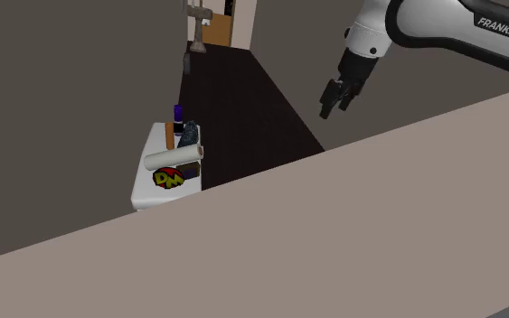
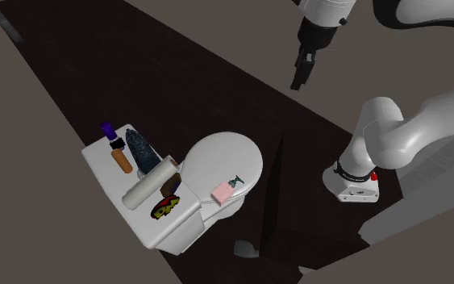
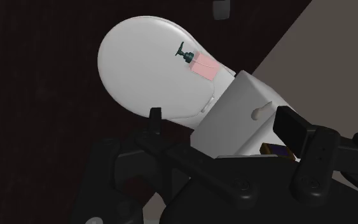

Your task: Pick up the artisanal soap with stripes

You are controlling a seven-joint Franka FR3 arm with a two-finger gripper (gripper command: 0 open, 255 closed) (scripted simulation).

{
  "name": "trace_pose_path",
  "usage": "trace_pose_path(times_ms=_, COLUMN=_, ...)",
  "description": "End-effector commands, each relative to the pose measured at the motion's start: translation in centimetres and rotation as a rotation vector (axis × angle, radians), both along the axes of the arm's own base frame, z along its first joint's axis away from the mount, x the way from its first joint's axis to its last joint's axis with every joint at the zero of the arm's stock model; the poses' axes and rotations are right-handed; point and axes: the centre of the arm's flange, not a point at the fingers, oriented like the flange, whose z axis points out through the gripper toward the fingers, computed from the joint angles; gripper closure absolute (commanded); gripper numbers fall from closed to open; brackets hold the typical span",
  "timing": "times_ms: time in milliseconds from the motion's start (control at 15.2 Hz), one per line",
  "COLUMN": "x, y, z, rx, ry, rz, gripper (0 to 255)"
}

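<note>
The striped soap (image 2: 169,187) is a small brown and purple block on the white toilet tank lid (image 2: 104,165), wedged between a beige roll (image 2: 151,183) and a red-and-yellow logo piece (image 2: 165,209). The shoulder view shows the soap (image 1: 186,169) just below the roll. In the wrist view a corner of the soap (image 3: 276,150) peeks out beside one finger. My black gripper (image 1: 333,105) hangs open and empty, high in the air and well away from the tank. In the second exterior view the gripper (image 2: 301,77) is up and right of the toilet.
On the tank also stand a brown bottle (image 2: 121,159), a purple-capped bottle (image 2: 108,131) and a dark blue-grey object (image 2: 140,150). A pink pump dispenser (image 2: 226,190) lies on the shut toilet lid (image 2: 217,157). A beige wall (image 1: 352,235) hides the bowl in the shoulder view.
</note>
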Motion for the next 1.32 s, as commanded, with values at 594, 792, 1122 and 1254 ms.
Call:
trace_pose_path(times_ms=594, x=9.2, y=-0.3, z=-7.3, rx=0.039, ry=0.011, rz=0.225, gripper=0)
trace_pose_path(times_ms=792, x=12.3, y=0.2, z=-9.8, rx=0.051, ry=0.015, rz=0.3, gripper=0)
trace_pose_path(times_ms=1122, x=17.2, y=1.5, z=-13.9, rx=0.073, ry=0.022, rz=0.425, gripper=0)
trace_pose_path(times_ms=1254, x=19.1, y=2.2, z=-15.5, rx=0.081, ry=0.024, rz=0.475, gripper=0)
